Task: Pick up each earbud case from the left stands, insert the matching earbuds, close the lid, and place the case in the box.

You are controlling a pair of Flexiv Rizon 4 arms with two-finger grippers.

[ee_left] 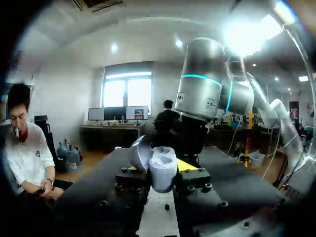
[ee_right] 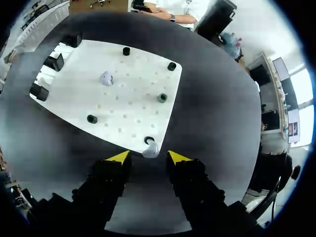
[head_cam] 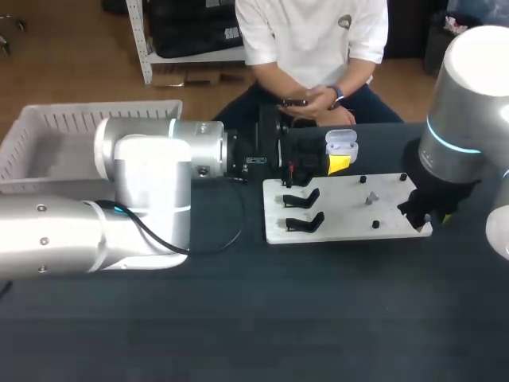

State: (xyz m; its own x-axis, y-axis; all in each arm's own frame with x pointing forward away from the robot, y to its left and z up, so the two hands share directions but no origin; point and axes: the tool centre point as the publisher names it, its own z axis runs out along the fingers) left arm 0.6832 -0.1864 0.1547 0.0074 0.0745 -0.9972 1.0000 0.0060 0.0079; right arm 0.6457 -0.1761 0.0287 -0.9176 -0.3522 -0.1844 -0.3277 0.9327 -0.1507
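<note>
Gripping open earbud case (head_cam: 341, 143) w/ left jaws; right jaws open over earbud (ee_right: 150, 149).

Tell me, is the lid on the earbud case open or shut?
Open. The earbud case in the left claw has its lid swung back, baring the wells inside.

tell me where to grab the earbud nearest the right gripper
Pinch the earbud across its rounded body, coming straight from above: it lies low at the corner of the white board beside a black peg, roughly centred ahead of the open right gripper.
</note>
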